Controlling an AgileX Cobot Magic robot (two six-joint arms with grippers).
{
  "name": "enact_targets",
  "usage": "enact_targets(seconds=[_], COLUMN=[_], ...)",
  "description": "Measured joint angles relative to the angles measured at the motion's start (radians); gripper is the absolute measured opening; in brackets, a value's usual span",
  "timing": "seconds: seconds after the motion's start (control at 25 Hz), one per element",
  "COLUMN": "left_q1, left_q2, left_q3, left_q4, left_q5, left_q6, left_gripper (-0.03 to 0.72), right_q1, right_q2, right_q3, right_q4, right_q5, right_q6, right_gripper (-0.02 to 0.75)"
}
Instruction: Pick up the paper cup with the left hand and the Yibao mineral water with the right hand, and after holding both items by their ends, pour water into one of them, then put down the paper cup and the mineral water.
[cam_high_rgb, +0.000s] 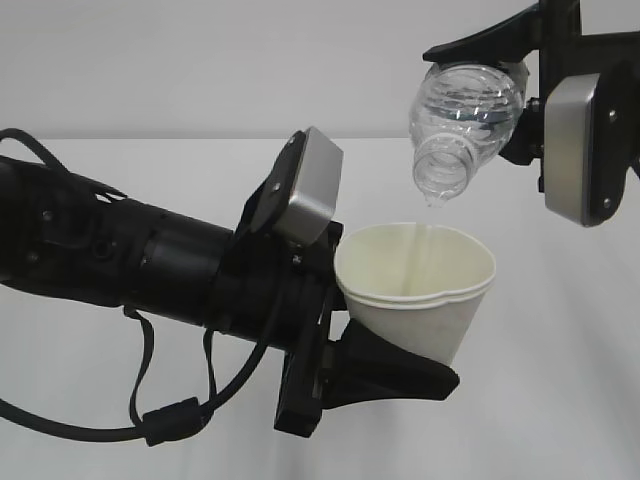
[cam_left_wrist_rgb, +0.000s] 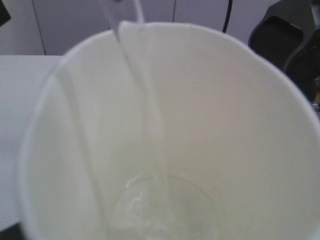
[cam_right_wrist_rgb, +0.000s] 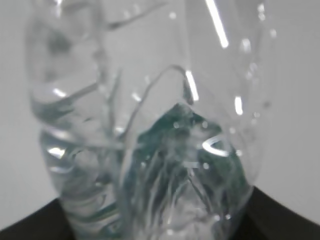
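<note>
White tabletop (cam_high_rgb: 560, 400) runs back to a pale, bare wall behind me, and both my arms are up over it. With my left hand (cam_high_rgb: 385, 335) I hold the paper cup (cam_high_rgb: 418, 288) in the air, my jaws clamped on its lower part, one black finger (cam_high_rgb: 400, 368) showing beneath its base; the cup sits roughly upright, leaning a little, its mouth facing up toward the bottle. From my left wrist I look straight down into the cup (cam_left_wrist_rgb: 210, 130): cream walls, a seam running down one side, a shallow pool of water (cam_left_wrist_rgb: 160, 205) at the bottom, and a thin stream (cam_left_wrist_rgb: 150, 105) falling in past the far rim. With my right hand (cam_high_rgb: 520, 120) I hold the Yibao mineral water (cam_high_rgb: 462, 118) up and to the right of the cup, jaws closed on its body, the bottle tipped so its open neck (cam_high_rgb: 441, 176) points down and left, just above the cup's mouth without touching it. Water drips from the neck. My right wrist sees only the clear, crumpled plastic (cam_right_wrist_rgb: 150, 125) close up, with a patch of green label (cam_right_wrist_rgb: 185, 145) showing through it.
</note>
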Motion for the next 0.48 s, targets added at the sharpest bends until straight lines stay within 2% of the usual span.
enact_targets(seconds=[0.48], left_q1=[0.0], left_q2=[0.0], left_q3=[0.0], left_q4=[0.0], left_q5=[0.0], left_q6=[0.0], left_gripper=[0.43], right_q1=[0.0], right_q2=[0.0], right_q3=[0.0], right_q4=[0.0], right_q5=[0.0], right_q6=[-0.022], right_gripper=[0.424])
